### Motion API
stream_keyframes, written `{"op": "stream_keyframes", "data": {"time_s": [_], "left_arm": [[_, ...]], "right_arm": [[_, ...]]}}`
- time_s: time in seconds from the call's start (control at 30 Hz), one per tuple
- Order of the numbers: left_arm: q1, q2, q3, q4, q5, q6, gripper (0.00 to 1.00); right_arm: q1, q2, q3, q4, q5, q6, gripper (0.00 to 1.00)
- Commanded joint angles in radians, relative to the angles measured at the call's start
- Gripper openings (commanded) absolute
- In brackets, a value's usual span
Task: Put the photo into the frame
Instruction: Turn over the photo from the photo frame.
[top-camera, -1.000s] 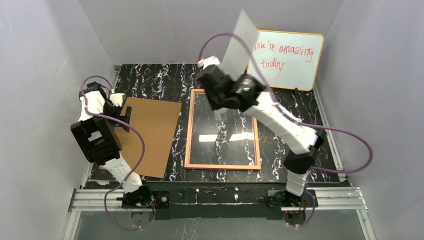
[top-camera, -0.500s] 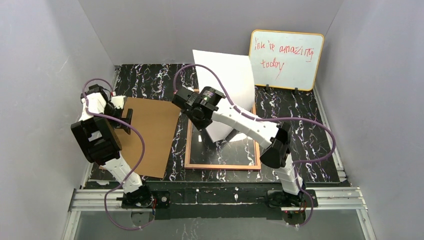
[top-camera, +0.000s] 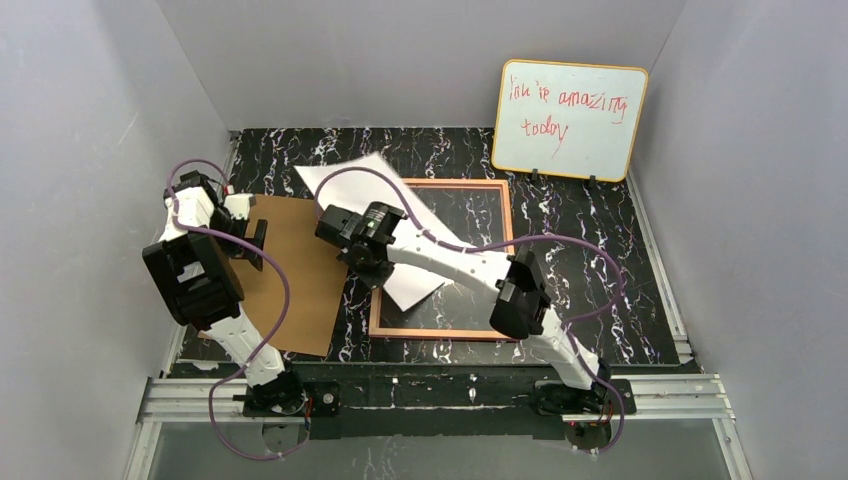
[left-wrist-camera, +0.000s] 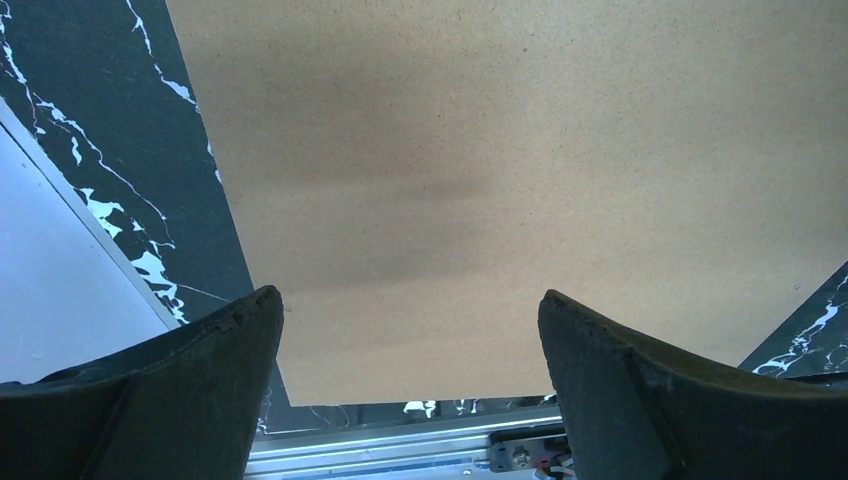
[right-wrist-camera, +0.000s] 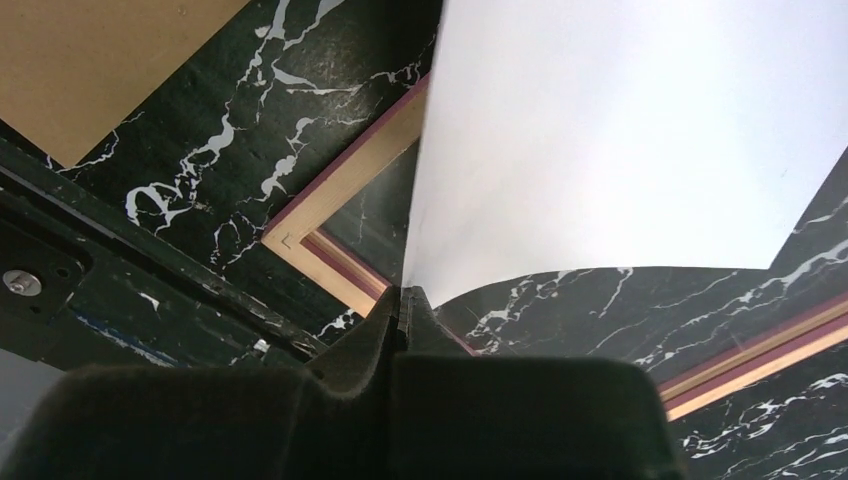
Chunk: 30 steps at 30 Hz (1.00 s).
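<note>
On the left, the left gripper (left-wrist-camera: 410, 310) hangs with its fingers spread wide above the brown backing board (top-camera: 300, 275). To its right, the right gripper (right-wrist-camera: 405, 300) is pinched tight on the edge of the photo (top-camera: 345, 182). Only the photo's plain white back shows. The sheet slants askew across the left rail of the pink frame (top-camera: 445, 333), which lies flat on the black marble table (top-camera: 590, 230). At the far right, a yellow-edged whiteboard (top-camera: 570, 120) stands against the back wall.

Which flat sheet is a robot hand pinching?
The white photo, pinched at its corner by the right gripper; the brown board just lies flat, unheld.
</note>
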Motion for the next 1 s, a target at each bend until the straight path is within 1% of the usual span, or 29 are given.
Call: {"op": "stream_keyframes", "data": {"time_s": [0.0, 0.07, 0.17, 0.27, 0.33, 0.4, 0.53, 0.67, 0.83, 0.97], "left_arm": [[-0.002, -0.037, -0.020, -0.008, 0.008, 0.004, 0.97], [-0.002, -0.035, -0.025, -0.004, 0.009, 0.004, 0.97], [-0.003, -0.034, -0.032, 0.001, 0.013, 0.004, 0.97], [-0.002, -0.039, -0.044, 0.003, 0.023, 0.004, 0.97], [-0.003, -0.044, -0.052, 0.007, 0.026, 0.006, 0.97], [-0.003, -0.048, -0.057, 0.008, 0.028, 0.011, 0.97], [-0.004, -0.051, -0.055, 0.007, 0.021, 0.015, 0.97], [-0.004, -0.050, -0.048, 0.007, 0.020, 0.015, 0.97], [-0.005, -0.046, -0.046, 0.006, 0.017, 0.018, 0.96], [-0.004, -0.040, -0.040, 0.002, 0.022, 0.019, 0.96]], "right_arm": [[0.002, 0.003, 0.012, -0.022, -0.014, 0.047, 0.01], [0.001, -0.022, -0.050, -0.026, -0.006, 0.091, 0.01], [0.002, -0.109, -0.201, 0.009, -0.017, 0.183, 0.01], [-0.003, -0.243, -0.380, 0.140, -0.078, 0.267, 0.01], [-0.013, -0.301, -0.467, 0.212, -0.125, 0.335, 0.01], [-0.024, -0.326, -0.524, 0.254, -0.183, 0.408, 0.01], [-0.035, -0.297, -0.530, 0.228, -0.244, 0.567, 0.01], [-0.035, -0.271, -0.528, 0.218, -0.224, 0.649, 0.01], [-0.044, -0.260, -0.493, 0.158, -0.067, 0.726, 0.01], [-0.073, -0.261, -0.491, 0.135, -0.003, 0.786, 0.01]]}}
